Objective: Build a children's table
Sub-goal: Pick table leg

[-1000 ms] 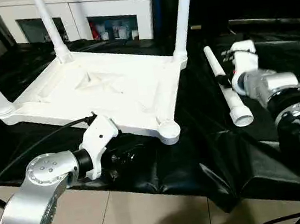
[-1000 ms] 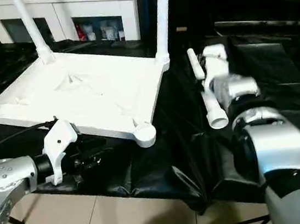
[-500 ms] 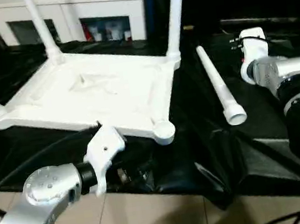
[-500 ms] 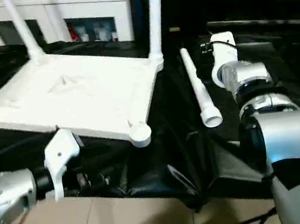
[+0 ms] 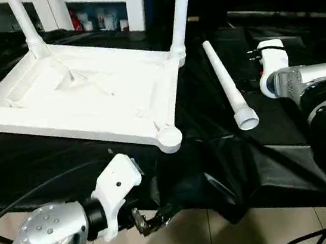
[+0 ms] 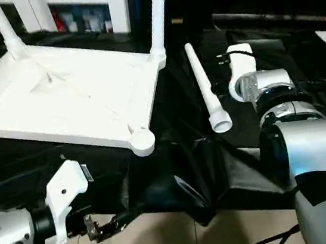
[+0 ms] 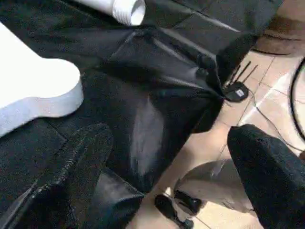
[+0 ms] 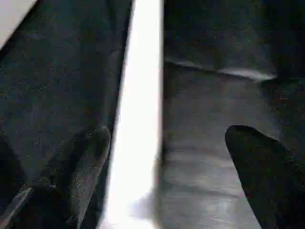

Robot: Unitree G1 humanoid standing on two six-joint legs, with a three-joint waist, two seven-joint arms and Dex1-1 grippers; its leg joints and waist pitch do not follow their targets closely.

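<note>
Black sheeting (image 5: 264,163) drapes the counter above a tiled floor (image 5: 184,239). Nearest, the left claw (image 7: 167,157) hangs wide open and empty off the counter's front edge. Beyond it lies the children's table (image 5: 88,102), upside down, legs up. The right claw (image 8: 162,157) gapes wide astride a loose leg (image 5: 228,89).

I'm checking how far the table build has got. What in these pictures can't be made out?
- Upright legs: tops cut off by the head views' upper edge.
- Right claw: in the head views, hidden behind its white wrist housing.
- Loose leg: overexposed in the right wrist view, so no detail.
- Cabinet contents: too small.
</note>
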